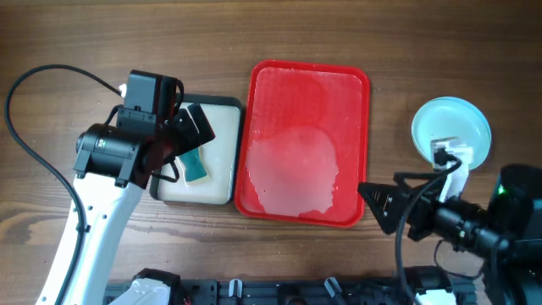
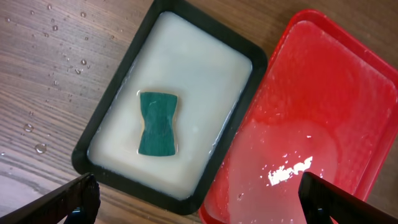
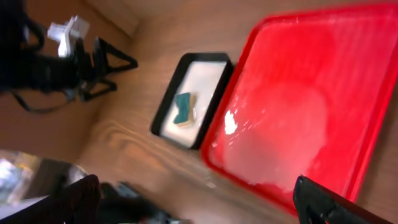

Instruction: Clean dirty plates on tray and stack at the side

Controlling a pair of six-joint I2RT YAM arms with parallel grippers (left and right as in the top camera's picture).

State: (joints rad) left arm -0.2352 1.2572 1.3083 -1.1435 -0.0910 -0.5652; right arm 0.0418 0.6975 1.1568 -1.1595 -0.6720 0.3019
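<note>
The red tray [image 1: 309, 85] lies mid-table with a pale wet patch [image 1: 296, 169] on its near half and no plate on it; it also shows in the left wrist view [image 2: 348, 81] and the right wrist view [image 3: 323, 68]. A pale blue plate [image 1: 461, 119] lies on the table at the far right; I cannot tell how many lie under it. My left gripper [image 1: 182, 146] [image 2: 199, 199] is open and empty above the cream tray. My right gripper [image 1: 377, 206] [image 3: 199, 199] is open and empty at the red tray's near right corner.
A black-rimmed cream tray [image 1: 222, 182] [image 2: 124, 68] [image 3: 163, 106] sits left of the red tray. A green sponge [image 1: 195, 165] [image 2: 158, 122] [image 3: 183, 109] lies in it. Water drops dot the wood to its left.
</note>
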